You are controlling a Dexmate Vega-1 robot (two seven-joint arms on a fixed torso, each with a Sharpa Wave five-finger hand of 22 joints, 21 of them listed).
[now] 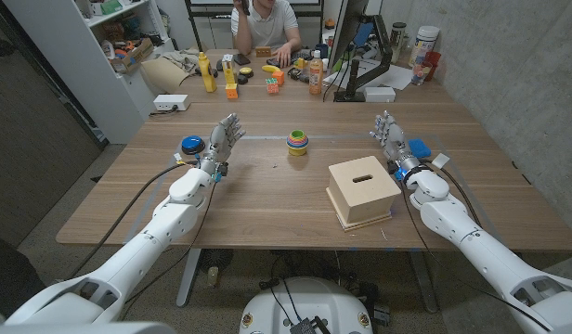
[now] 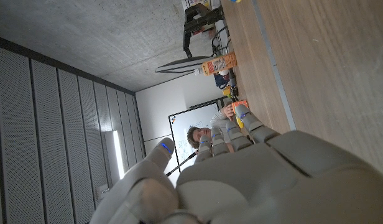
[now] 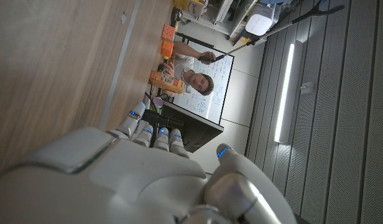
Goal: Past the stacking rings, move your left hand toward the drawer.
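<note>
**Both hands up, rings mid-table, box at my right**

A wooden table (image 1: 267, 199) fills my head view, with a grey concrete wall on the right and white shelving at the far left. A person (image 1: 265, 26) sits at the far end behind a clutter of small toys and bottles.

My left robot hand (image 1: 226, 139) stands raised on the left half of the table, fingers apart and pointing away from me, grasping nothing. A blue button (image 1: 191, 144) sits just beside it, on its outer side. In the left wrist view the fingers (image 2: 244, 124) reach out over the wood toward the far end, spread and empty.

The stacking rings (image 1: 297, 141) stand near the table's middle, to the right of my left robot hand and apart from it. The only thing I see that could be the drawer is a pale wooden box (image 1: 362, 190) with a slot in its top, nearer me and further right, close to my right arm.

My right robot hand (image 1: 390, 132) is also raised, fingers loosely spread, holding nothing. A blue block (image 1: 418, 147) lies just beside it.
</note>
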